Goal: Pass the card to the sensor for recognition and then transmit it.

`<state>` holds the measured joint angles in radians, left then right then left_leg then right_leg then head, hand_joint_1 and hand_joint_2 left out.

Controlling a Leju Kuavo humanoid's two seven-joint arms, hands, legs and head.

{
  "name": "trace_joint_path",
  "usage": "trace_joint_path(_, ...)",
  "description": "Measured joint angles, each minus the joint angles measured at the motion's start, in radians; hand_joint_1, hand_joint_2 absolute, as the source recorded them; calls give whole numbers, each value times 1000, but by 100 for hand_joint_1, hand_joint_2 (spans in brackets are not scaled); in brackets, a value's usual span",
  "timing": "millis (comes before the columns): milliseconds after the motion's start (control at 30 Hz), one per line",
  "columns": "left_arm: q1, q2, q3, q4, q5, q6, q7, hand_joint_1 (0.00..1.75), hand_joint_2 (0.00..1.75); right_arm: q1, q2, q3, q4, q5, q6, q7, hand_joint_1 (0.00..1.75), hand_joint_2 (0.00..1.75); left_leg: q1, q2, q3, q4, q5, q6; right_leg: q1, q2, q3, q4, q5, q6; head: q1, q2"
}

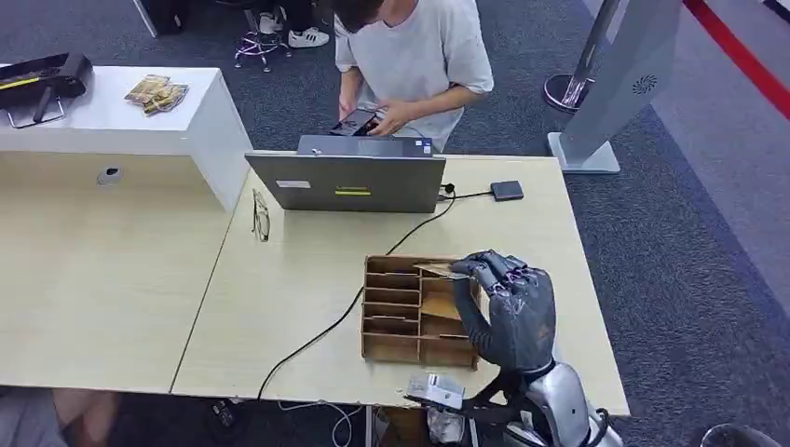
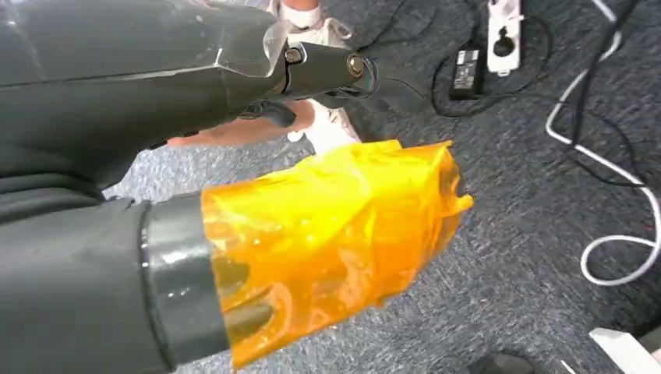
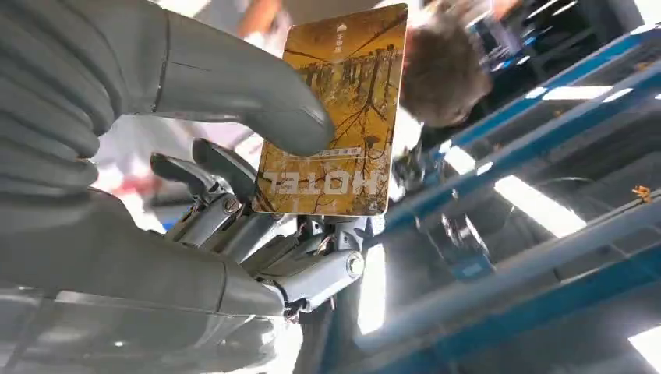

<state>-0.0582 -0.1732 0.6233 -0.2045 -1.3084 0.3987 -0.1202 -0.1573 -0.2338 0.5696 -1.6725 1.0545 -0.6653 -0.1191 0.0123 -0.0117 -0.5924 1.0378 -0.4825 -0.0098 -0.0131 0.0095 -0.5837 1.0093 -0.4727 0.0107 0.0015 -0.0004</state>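
Right hand (image 1: 510, 303) pinches the yellow-brown "HOTEL" plastic card (image 3: 337, 117) between thumb and fingers, just over the far right compartments of the brown wooden slotted card box (image 1: 391, 317). Likely sensor — the small dark flat square pad (image 1: 507, 190) cabled to the grey laptop (image 1: 347, 182) — lies ahead of that hand across bare table, near the far edge, so the right arm is the nearer one. Card's long axis runs out past the thumb tip. Left hand (image 2: 117, 234) hangs toward the carpet — fingers' state can't be told.
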Motion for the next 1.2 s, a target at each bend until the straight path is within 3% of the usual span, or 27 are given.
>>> trace_joint_path(133,8,0,10,0,20,11,-7,0,0,57,2,20,-82,-248,28,-123,175,175,0,0,0,0,0,0,0,0,0,0,0,0,0,0)
trace_joint_path(267,11,0,32,0,38,20,-16,0,0,132,5,27,-158,-481,110,-248,175,175,0,0,0,0,0,0,0,-1,0,0,-1,0,0,0)
trace_joint_path(433,15,-1,56,0,55,30,-16,0,0,241,11,26,-215,-646,188,-322,175,175,0,0,0,0,-1,0,0,0,0,0,-1,0,0,0)
trace_joint_path(600,17,-2,73,0,60,31,-16,0,0,306,14,21,-228,-722,221,-337,175,175,0,0,0,0,-1,0,0,0,0,0,-1,0,0,0)
trace_joint_path(967,17,-2,86,0,62,32,-18,0,0,359,9,3,-183,-804,280,-257,175,175,0,0,0,0,-1,0,0,0,0,0,-1,0,0,0)
trace_joint_path(1200,17,-1,91,0,58,32,-18,0,0,379,-2,4,-151,-849,282,-244,175,175,0,0,0,0,-1,0,0,0,0,0,-1,0,0,0)
